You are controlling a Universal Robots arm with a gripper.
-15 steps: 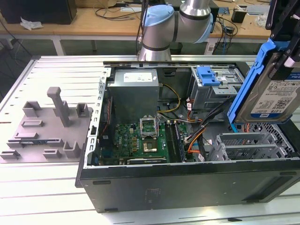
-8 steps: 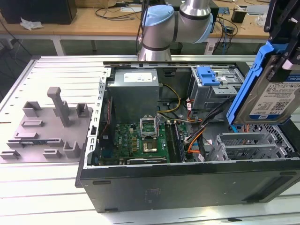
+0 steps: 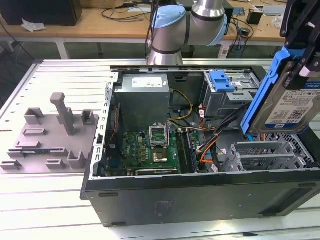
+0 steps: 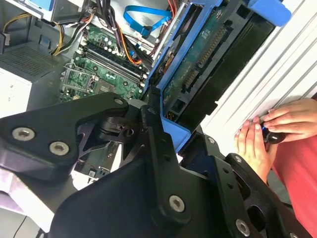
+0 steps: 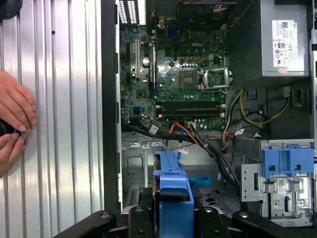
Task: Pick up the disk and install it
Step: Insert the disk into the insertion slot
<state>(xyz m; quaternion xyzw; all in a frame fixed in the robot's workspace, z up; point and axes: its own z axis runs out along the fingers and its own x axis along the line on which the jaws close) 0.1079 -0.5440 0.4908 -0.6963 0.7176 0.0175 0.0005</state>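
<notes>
Operator: What is the tool state?
Technician: The tool is pinching the disk by its blue carrier frame.
Operator: Where is the disk?
Technician: It is held tilted, on edge, in the air above the metal drive cage of the open computer case (label toward the exterior view).

One disk, one computer case, one robot arm, two hands

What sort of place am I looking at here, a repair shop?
Probably a robotics lab or workshop: a robot arm holds the disk above an opened computer case on a slatted metal table, with a cable-strewn wooden bench behind.
</notes>
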